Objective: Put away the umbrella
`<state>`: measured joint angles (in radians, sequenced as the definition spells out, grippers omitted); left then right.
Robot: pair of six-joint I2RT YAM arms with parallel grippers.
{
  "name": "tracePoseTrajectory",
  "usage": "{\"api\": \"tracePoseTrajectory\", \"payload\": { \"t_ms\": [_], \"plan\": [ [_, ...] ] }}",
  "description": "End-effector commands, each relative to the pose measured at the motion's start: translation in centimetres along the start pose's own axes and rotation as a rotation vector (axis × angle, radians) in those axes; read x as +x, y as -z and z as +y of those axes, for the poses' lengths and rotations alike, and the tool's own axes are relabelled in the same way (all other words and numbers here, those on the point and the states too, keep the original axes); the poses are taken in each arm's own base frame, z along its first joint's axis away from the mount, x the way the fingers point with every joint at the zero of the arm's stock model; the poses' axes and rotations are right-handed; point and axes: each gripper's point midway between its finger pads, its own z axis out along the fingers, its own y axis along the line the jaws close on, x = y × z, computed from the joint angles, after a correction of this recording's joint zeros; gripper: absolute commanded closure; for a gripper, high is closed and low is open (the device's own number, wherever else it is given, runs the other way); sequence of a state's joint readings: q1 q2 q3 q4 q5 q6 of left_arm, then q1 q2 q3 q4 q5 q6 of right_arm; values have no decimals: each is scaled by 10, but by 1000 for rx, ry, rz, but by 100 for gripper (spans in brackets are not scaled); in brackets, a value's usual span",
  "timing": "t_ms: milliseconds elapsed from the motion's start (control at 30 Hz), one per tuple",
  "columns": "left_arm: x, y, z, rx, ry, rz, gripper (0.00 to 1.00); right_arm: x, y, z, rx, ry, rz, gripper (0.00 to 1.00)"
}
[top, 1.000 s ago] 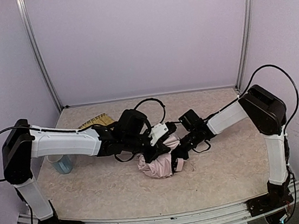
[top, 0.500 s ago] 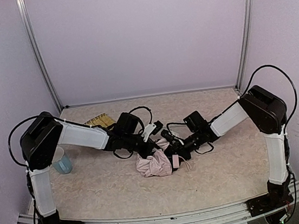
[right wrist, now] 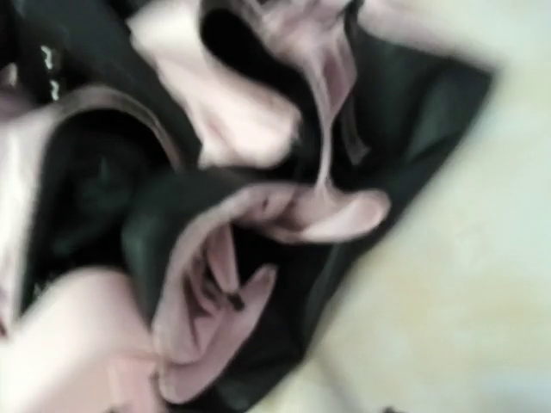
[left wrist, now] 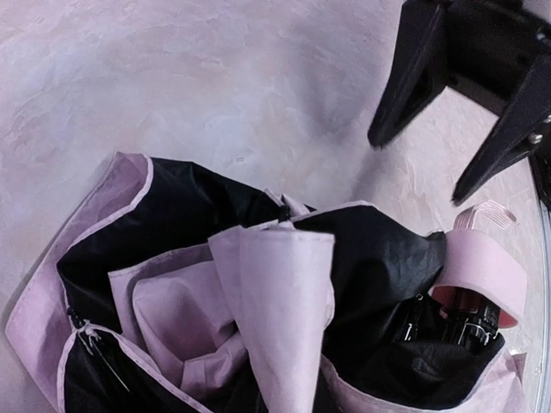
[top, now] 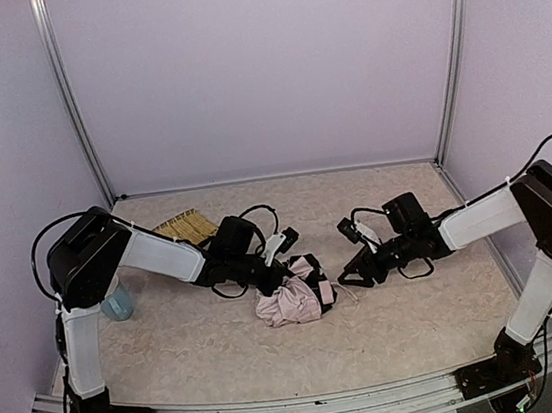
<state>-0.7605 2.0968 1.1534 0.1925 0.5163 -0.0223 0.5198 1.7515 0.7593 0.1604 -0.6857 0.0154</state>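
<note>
The umbrella (top: pixel 290 303) lies crumpled on the table, pale pink outside and black inside. Its pink handle (left wrist: pixel 482 268) with a strap loop points toward my right gripper. My left gripper (top: pixel 276 275) sits at the umbrella's upper left edge. In the left wrist view a fold of pink fabric (left wrist: pixel 280 310) narrows toward the bottom edge as if pinched, and the fingers themselves are out of frame. My right gripper (top: pixel 343 255) stands open just right of the umbrella, holding nothing; its dark fingers (left wrist: pixel 405 77) show spread apart. The blurred right wrist view shows the umbrella (right wrist: pixel 224 215).
A woven bamboo tray (top: pixel 185 224) lies at the back left behind my left arm. A pale blue cup (top: pixel 117 303) stands by the left arm's base. Purple walls with metal posts close off the back and both sides.
My right gripper has opened, let go of the umbrella and drawn back to the right. The left arm's elbow has swung back while its gripper stayed at the fabric.
</note>
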Motion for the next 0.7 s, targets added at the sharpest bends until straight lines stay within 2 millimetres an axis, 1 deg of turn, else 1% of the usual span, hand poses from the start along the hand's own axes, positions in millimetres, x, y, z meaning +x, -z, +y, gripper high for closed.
{"api": "tracePoseTrajectory", "payload": {
  "t_ms": [0,33,100,167,200,233,367,467,533,600,667],
  "plan": [
    [113,-16,24,-70,130,312,88,-31,26,16,169,228,-36,43],
    [114,-17,24,-68,131,315,86,-41,30,31,179,330,-56,40],
    [116,-18,23,-61,134,323,85,-49,27,54,186,483,-68,34],
    [118,-18,21,-50,134,333,83,-51,17,73,186,620,-48,27],
    [119,-18,21,-49,132,335,82,-55,11,79,193,677,-36,23],
    [120,-18,22,-49,130,339,82,-53,3,83,194,722,-11,21],
    [124,-18,22,-45,124,358,79,-46,-33,91,175,845,83,18],
    [125,-21,22,-37,119,372,78,-41,-57,89,142,897,150,18],
    [123,-23,23,-35,117,375,78,-33,-72,83,121,902,195,19],
    [118,-24,24,-39,112,375,76,-20,-84,75,103,896,260,21],
    [106,-23,25,-48,107,359,73,0,-95,61,102,860,339,25]
  ]
}}
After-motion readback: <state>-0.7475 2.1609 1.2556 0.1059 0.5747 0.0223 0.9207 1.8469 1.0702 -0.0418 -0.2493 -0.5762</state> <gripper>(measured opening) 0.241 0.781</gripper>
